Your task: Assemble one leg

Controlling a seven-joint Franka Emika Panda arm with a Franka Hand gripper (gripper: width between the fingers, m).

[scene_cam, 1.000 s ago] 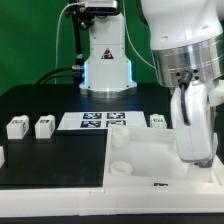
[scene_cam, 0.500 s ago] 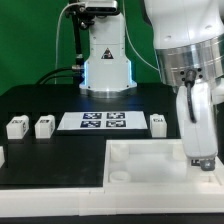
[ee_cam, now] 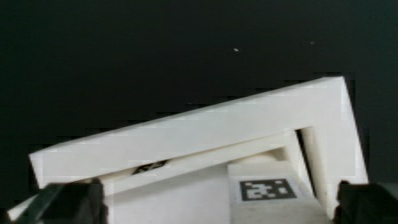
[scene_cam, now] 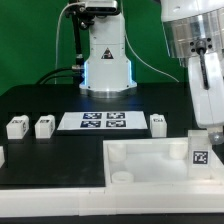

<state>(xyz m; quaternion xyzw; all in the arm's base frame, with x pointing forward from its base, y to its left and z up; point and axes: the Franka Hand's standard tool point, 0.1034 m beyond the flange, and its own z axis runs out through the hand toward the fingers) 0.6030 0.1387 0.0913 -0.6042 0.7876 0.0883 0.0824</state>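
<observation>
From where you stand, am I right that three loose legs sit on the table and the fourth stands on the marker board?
Not quite. The exterior view shows the fourth leg standing in the large white tray piece, below the gripper, not on the marker board. The other three legs do sit on the table.

The white arm comes down from the top at the exterior view's right, its wrist almost vertical. The hand (scene_cam: 200, 150) points straight down, low over the bench. In the wrist view its two dark fingertips (ee_cam: 68, 203) stand apart, closed on the leg (scene_cam: 200, 152).
</observation>
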